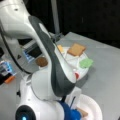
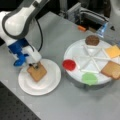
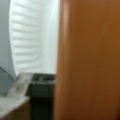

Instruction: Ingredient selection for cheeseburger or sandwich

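In a front view my gripper (image 2: 33, 65) sits at the upper-left corner of a tan-brown toast square (image 2: 37, 72) that rests on the white paper plate (image 2: 50, 85), and it is shut on that toast. The wrist view shows the toast (image 3: 87, 60) filling the right half, pressed against one dark finger (image 3: 42, 92). The other ingredients lie in the divided white tray (image 2: 75, 75): a dark patty (image 2: 92, 40), yellow cheese (image 2: 113, 51), a second toast (image 2: 112, 70), green lettuce (image 2: 89, 78) and a red tomato (image 2: 69, 65). In a front view the arm hides the gripper, while the toast (image 1: 76, 49) and lettuce (image 1: 86, 63) show.
The arm's white and grey body (image 1: 50, 65) fills the left and middle of a front view. An orange object (image 2: 81, 28) and metal equipment (image 2: 85, 13) stand behind the tray. A perforated dark surface (image 2: 15, 107) borders the grey table at a front view's bottom left.
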Robot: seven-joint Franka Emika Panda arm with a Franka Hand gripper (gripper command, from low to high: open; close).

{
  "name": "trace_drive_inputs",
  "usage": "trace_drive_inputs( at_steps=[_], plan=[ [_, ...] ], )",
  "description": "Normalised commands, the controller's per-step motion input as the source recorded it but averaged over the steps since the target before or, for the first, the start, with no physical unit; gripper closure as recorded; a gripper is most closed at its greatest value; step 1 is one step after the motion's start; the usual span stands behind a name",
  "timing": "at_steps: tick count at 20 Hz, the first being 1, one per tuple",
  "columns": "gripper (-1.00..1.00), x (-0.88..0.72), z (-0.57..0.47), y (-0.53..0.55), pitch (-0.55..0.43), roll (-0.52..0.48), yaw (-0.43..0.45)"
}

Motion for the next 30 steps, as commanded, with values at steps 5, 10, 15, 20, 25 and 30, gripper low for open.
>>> trace_drive_inputs(
  at_steps=[5,10,15,20,25,30],
  plan=[
    [-1.0,0.16,-0.03,-0.05,-0.101,0.128,0.054],
    [-1.0,0.16,-0.02,-0.03,-0.086,0.124,0.04],
    [-1.0,0.16,-0.01,-0.03,-0.081,0.119,0.035],
    [-1.0,0.15,-0.01,-0.03,-0.073,0.113,0.027],
    [-1.0,0.12,0.03,-0.02,-0.067,0.032,-0.015],
    [-1.0,0.03,0.09,0.11,-0.13,-0.268,-0.16]
  ],
)
